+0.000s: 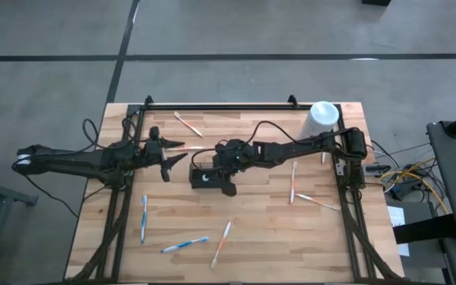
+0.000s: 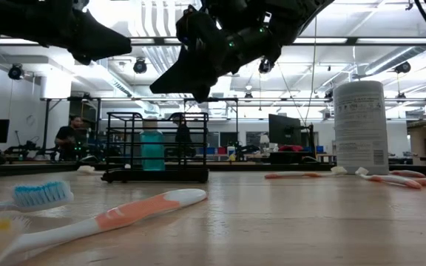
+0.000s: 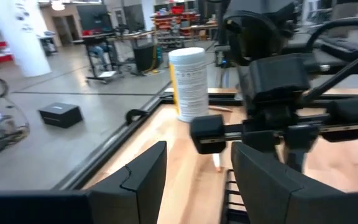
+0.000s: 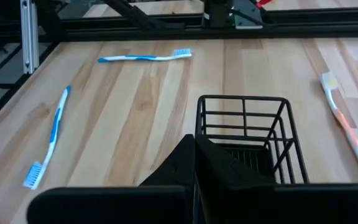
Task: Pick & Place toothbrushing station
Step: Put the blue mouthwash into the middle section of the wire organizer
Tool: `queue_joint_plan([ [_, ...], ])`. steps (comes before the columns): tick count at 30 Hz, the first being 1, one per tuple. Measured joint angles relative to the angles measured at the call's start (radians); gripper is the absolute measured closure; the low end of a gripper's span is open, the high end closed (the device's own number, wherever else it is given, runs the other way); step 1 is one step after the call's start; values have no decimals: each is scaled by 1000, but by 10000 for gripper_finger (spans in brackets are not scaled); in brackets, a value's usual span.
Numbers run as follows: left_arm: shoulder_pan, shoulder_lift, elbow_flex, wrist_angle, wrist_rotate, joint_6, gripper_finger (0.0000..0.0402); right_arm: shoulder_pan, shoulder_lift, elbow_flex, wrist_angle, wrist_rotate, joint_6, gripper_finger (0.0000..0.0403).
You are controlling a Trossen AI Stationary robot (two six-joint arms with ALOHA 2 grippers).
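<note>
Small black rectangular wire-mesh basket [image 4: 244, 140] sits mid-desk beneath the right tool [image 1: 222, 162], which is shut; judged light, rigid, best pinched on a top rim wire; left tool [image 1: 167, 158] waits open, empty, beside it.

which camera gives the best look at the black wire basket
The right wrist view: the wire basket sits just beyond the right pincer, its bars plain. The low view shows it side-on, farther off. The high view has the right arm covering much of it. The left wrist view catches only a corner.
</note>
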Motion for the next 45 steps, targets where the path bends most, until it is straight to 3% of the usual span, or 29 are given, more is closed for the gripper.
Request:
queue_joint_plan([
  [8,0,-11,0,9,-2,14,215,3,62,19,9,-6,19,395],
  [45,-1,-17,0,9,-1,10,216,2,61,43,-16,38,-10,395],
])
